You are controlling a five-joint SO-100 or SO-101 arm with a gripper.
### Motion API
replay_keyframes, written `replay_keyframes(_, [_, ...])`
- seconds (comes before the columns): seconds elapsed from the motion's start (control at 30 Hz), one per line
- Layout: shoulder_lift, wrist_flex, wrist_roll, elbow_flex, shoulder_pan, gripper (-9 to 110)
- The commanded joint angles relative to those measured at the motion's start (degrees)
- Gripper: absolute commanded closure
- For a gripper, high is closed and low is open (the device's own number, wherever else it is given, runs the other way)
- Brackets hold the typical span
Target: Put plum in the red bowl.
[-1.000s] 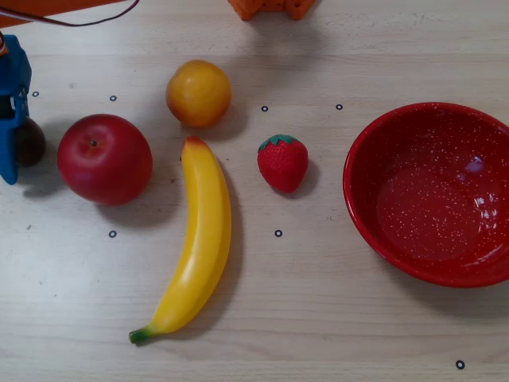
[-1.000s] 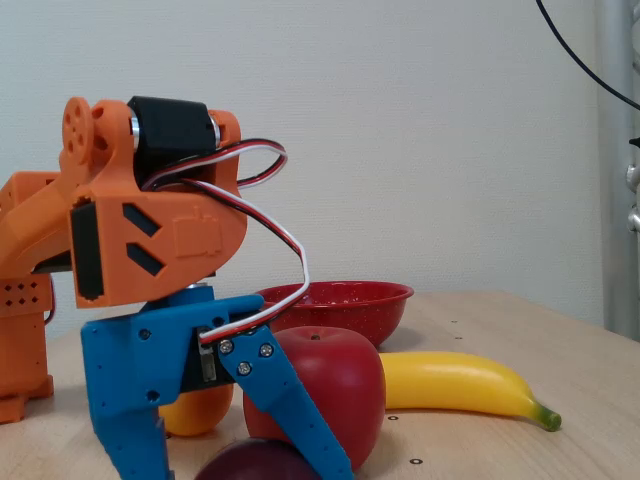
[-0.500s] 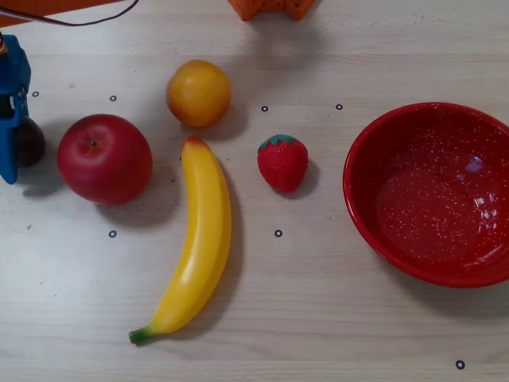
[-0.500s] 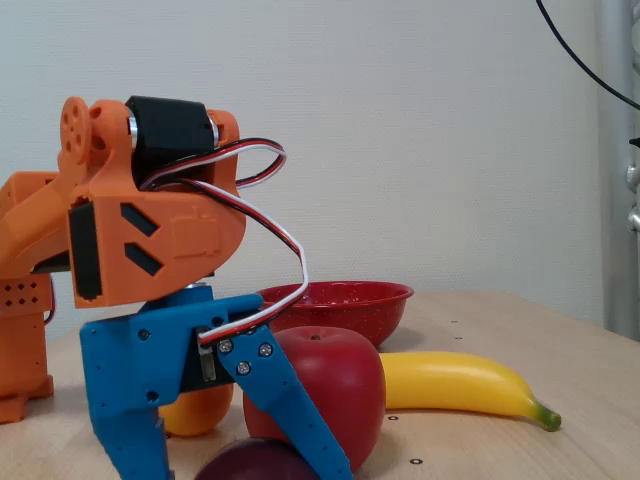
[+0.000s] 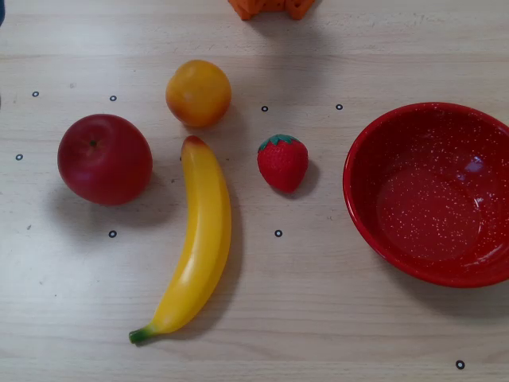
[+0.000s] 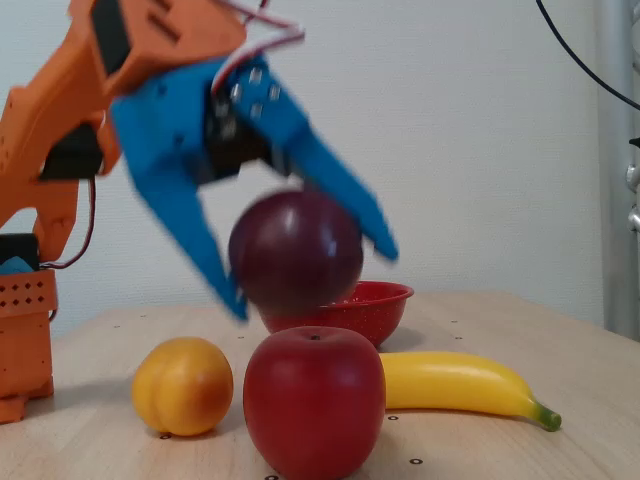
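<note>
Hanging in mid-air in the fixed view, the round dark purple plum [image 6: 295,252] sits clamped between the blue two-finger gripper's [image 6: 312,274] prongs, above the big red apple [image 6: 314,414], with the speckled red bowl [image 6: 340,306] behind.

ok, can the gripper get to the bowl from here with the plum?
Probably yes. The gripper holds the plum well above the apple and banana, and the bowl sits empty.

Red bowl [image 5: 362,215] at right, well apart from apple [image 5: 104,158], orange [image 5: 198,93], banana [image 5: 197,248], strawberry [image 5: 282,162].
</note>
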Motion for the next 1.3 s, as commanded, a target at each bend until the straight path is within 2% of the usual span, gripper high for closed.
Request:
replay_keyframes(0.0, [12.39,-0.44,-2.9,1.23,2.72,101])
replay_keyframes(0.47, [44.12,-4.04,-16.35,32.7,21.97,101])
replay_keyframes(0.97, [69.79,-7.73,-43.24,54.67,54.93,101])
replay_keyframes(1.1, [70.58,-14.15,-46.05,61.26,63.63,101])
replay_keyframes(1.27, [66.97,-31.03,-43.51,71.72,71.63,101])
